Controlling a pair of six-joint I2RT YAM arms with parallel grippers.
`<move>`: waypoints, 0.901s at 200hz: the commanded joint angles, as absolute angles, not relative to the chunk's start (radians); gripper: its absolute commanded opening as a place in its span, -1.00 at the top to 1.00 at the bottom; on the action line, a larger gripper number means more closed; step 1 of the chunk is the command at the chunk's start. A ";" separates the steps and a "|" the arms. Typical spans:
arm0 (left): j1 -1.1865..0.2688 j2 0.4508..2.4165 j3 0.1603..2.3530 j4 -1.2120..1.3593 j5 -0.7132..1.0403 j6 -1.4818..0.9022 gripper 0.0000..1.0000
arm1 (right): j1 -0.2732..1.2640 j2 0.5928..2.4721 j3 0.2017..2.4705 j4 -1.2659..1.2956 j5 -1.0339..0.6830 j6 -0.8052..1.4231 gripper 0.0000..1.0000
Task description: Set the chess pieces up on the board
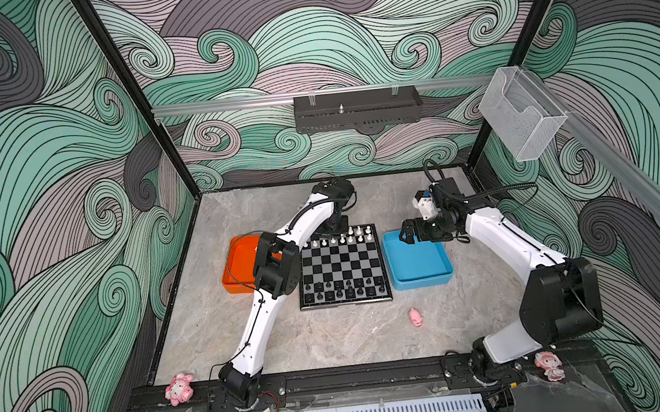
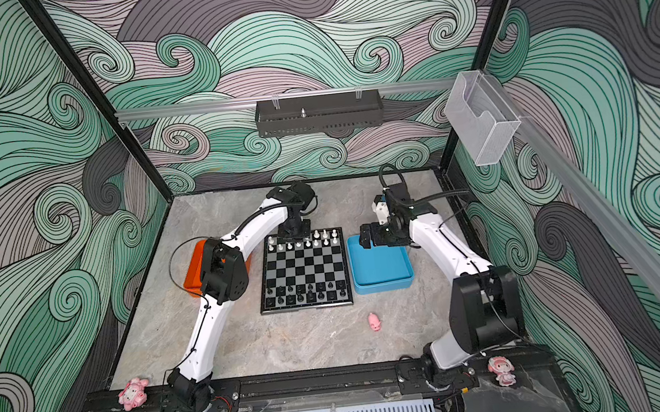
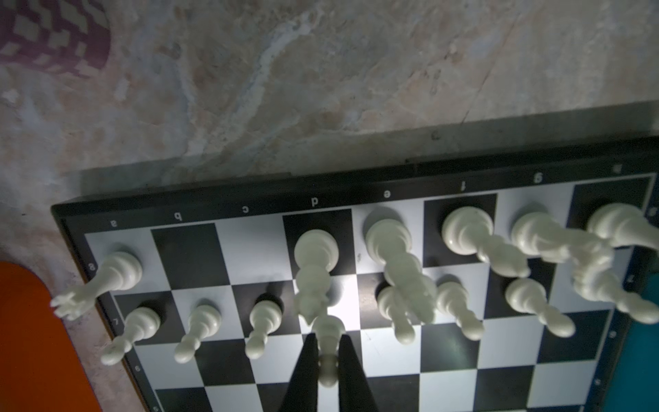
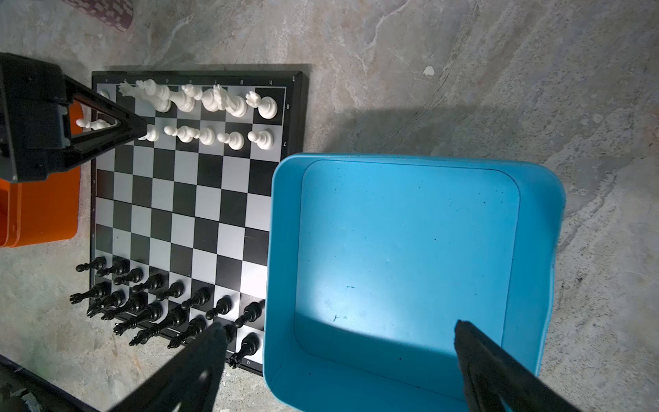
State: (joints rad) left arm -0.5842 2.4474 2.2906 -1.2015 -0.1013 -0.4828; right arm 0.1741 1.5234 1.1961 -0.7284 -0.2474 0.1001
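Your left gripper (image 3: 327, 339) is clamped on a white pawn (image 3: 328, 369), upright at the d-file square of the board's (image 3: 445, 356) pawn row. Its long axis runs vertically between the jaws. Neighbouring pawns (image 3: 262, 323) crowd it, so retreat straight up. Your right gripper (image 4: 340, 326) gapes empty over the blue tray (image 4: 285, 214).

Both top views reach me evenly, fairly brightly lit, with soft shadows on the table (image 1: 334, 340) and stretched edges. The left wrist view is dim but for a glaring patch on the board (image 3: 249, 242) by the white pawn (image 3: 328, 342), and the nearer white pieces (image 3: 588, 271) smear out of focus. In the right wrist view a hard shadow crosses the blue tray (image 4: 410, 249); the black fingers (image 4: 192, 371) are blurred.
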 commanded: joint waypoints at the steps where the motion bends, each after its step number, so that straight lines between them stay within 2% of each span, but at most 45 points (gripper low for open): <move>1: -0.588 2.471 2.317 -1.204 -0.123 -0.498 0.77 | 0.166 1.532 1.187 -0.721 -0.262 0.089 -0.99; 180: -0.587 2.483 2.306 -1.197 -0.142 -0.510 0.77 | 0.162 1.535 1.184 -0.721 -0.266 0.089 -0.99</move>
